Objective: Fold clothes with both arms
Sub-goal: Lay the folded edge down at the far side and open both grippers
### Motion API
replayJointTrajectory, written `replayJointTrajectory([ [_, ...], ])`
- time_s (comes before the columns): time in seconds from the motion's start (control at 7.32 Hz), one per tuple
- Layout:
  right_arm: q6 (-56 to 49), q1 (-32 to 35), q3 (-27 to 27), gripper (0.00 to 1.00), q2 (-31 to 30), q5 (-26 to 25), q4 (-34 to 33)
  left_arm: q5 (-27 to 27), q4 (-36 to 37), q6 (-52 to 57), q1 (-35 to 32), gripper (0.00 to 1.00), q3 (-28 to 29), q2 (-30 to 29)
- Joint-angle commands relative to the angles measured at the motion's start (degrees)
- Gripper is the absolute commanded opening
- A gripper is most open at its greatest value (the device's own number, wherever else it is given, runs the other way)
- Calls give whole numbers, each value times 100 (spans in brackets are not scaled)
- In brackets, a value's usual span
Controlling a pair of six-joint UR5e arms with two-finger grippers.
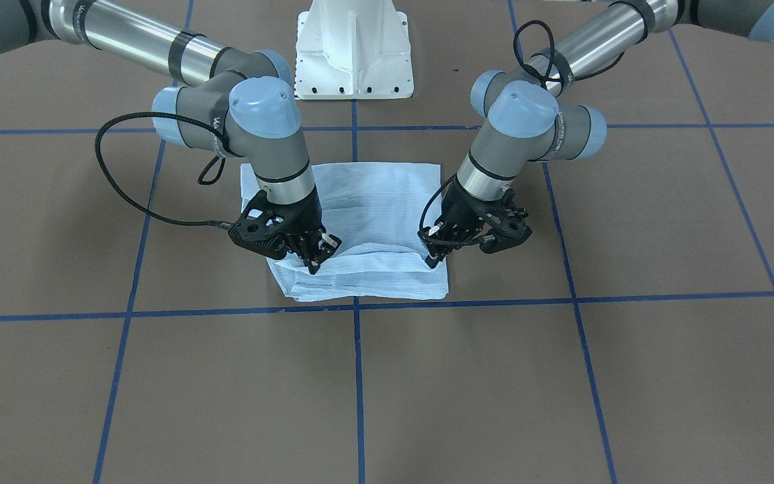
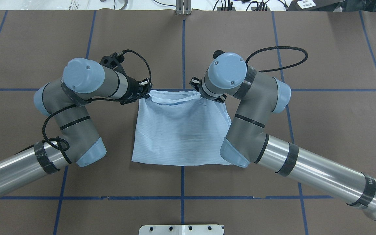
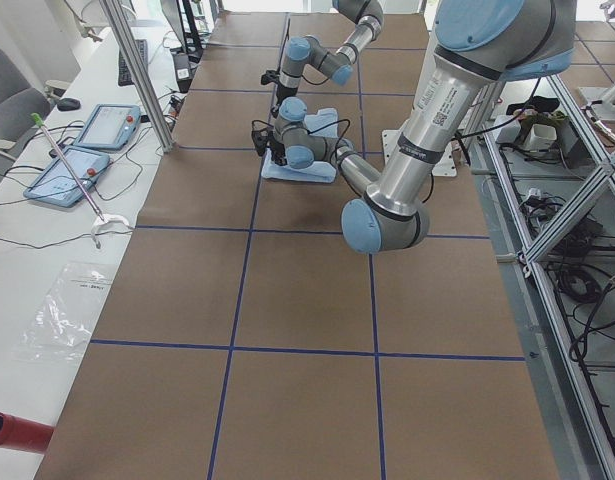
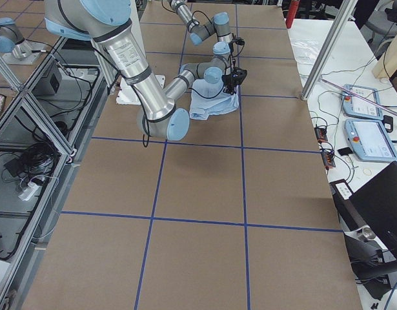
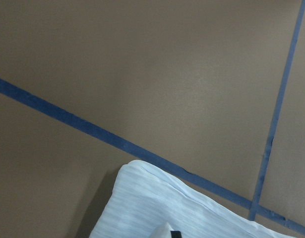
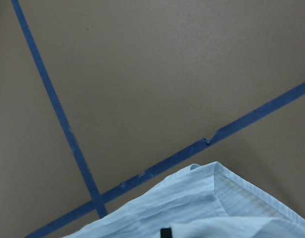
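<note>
The brown table, gridded with blue tape lines, carries the pale-blue shirt folded into a rough square at its centre, just beyond the white pedestal. I see my left tool and right tool each pinched narrow on a corner of its upper layer, at the edge farthest from the pedestal.

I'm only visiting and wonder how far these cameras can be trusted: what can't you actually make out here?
- Shirt collar, buttons, label: folded out of sight in every view.
- Right end effector: in the overhead view, hidden under its own wrist.
- Left end effector: nearly all cut off by its wrist view's bottom edge.
- Side views: both end effectors too small to judge.
</note>
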Motion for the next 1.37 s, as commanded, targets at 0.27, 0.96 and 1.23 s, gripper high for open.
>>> replayJointTrajectory([
  [0.27,0,23,-219,0,113,29,191,0,-7,-3,-32,0,60,-14],
  [0.96,-385,302,-377,100,87,491,333,-9,11,23,-128,99,51,-14],
  [1.23,-1235,1056,-133,100,-306,1362,141,-629,63,730,-635,99,-106,239],
])
